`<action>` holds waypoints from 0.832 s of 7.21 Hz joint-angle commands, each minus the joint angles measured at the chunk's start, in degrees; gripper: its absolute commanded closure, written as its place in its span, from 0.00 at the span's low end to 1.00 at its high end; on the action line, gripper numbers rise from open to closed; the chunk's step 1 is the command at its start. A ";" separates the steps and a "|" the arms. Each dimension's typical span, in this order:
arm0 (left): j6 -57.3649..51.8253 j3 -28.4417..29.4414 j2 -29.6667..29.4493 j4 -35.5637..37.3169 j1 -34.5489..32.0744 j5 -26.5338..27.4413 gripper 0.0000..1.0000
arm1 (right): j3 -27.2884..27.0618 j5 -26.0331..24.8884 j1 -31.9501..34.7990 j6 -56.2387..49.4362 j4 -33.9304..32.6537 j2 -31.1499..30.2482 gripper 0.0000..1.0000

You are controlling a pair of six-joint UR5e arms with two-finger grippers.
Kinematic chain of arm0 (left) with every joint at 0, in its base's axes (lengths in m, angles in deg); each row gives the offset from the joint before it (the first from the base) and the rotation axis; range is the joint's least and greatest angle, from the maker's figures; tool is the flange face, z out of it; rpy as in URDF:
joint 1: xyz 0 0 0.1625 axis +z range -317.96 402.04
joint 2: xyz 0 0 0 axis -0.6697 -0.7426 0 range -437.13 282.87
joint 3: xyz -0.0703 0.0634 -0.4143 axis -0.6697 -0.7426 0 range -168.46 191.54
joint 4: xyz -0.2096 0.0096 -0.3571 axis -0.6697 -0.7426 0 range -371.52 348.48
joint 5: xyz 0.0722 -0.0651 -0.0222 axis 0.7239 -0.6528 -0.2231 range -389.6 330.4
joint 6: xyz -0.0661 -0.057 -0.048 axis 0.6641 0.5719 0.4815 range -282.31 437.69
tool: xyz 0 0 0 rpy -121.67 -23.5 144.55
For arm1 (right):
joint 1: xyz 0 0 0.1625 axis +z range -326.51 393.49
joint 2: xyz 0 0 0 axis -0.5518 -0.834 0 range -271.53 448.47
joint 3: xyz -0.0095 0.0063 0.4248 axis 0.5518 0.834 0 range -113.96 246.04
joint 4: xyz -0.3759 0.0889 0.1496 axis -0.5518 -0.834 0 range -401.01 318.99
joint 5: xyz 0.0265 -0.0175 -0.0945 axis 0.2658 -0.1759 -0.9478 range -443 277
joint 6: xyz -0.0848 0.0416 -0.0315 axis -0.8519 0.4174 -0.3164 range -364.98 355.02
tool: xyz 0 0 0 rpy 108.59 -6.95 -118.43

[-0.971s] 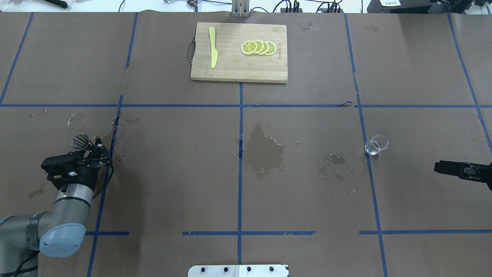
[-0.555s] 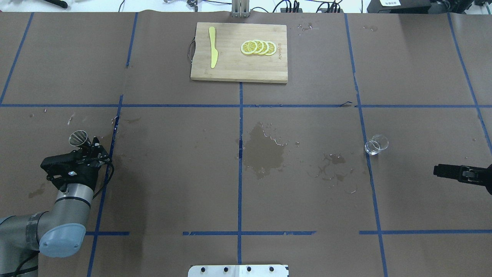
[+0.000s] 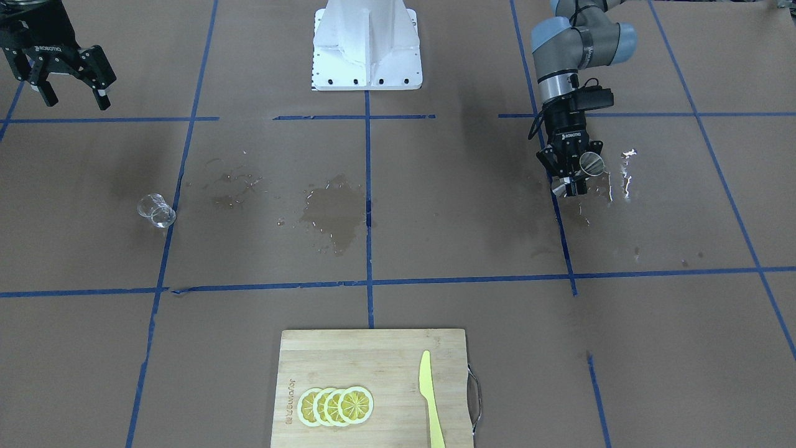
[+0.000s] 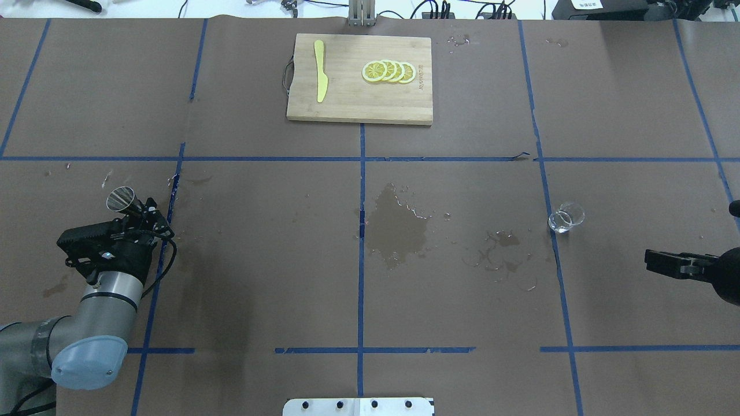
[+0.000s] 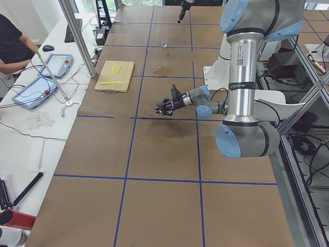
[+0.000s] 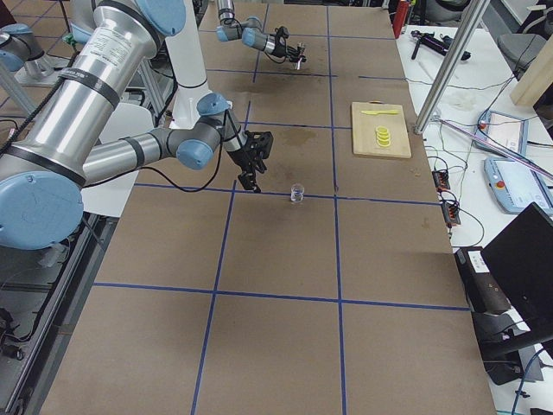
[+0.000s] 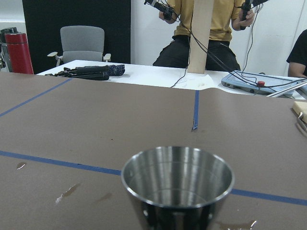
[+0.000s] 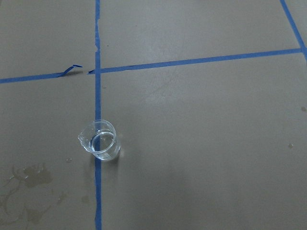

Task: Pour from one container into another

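Observation:
The clear glass beaker stands upright on a blue tape line on the right half of the table, also seen as the beaker and beaker. My right gripper hangs open and empty, well short of it toward the table's right end. My left gripper is shut on the metal jigger, holding it upright by its waist just over the table at the left. The jigger's open upper cone fills the left wrist view; the same jigger shows from the front.
A wooden cutting board at the far centre carries lemon slices and a yellow knife. Wet patches darken the brown paper at mid-table. People stand beyond the table's far side.
My left gripper has carried the jigger a little farther from the robot. My right gripper has come down slightly. The beaker has not moved.

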State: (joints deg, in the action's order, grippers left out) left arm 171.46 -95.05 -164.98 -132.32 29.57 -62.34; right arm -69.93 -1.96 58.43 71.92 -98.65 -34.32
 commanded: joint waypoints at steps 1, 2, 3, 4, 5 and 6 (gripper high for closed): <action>-4.02 -1.60 -0.21 -0.48 -0.01 -0.48 1.00 | 0.79 -13.03 -9.42 4.89 0.07 -0.17 0.00; -6.56 -2.04 -0.65 -1.70 -0.01 -0.57 1.00 | 1.84 -19.62 -12.52 5.70 0.24 0.18 0.00; -10.85 -2.04 -0.83 -5.63 -0.01 -0.57 1.00 | 4.55 -21.69 -12.72 5.71 2.77 1.92 0.01; -11.85 -1.61 -0.83 -7.76 -0.01 -0.57 1.00 | 9.71 -25.89 -13.16 5.28 10.45 4.37 0.01; -11.86 -1.60 -0.83 -7.78 -0.01 -0.57 1.00 | 14.37 -30.46 -14.21 2.84 17.14 5.36 0.00; -11.86 -1.52 -0.83 -7.78 0.08 -0.57 1.00 | 16.94 -33.81 -14.39 0.11 17.64 7.89 0.00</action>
State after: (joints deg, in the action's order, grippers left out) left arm 159.95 -96.68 -165.79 -139.65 29.58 -62.91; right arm -57.39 -30.85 44.68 75.01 -84.82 -29.11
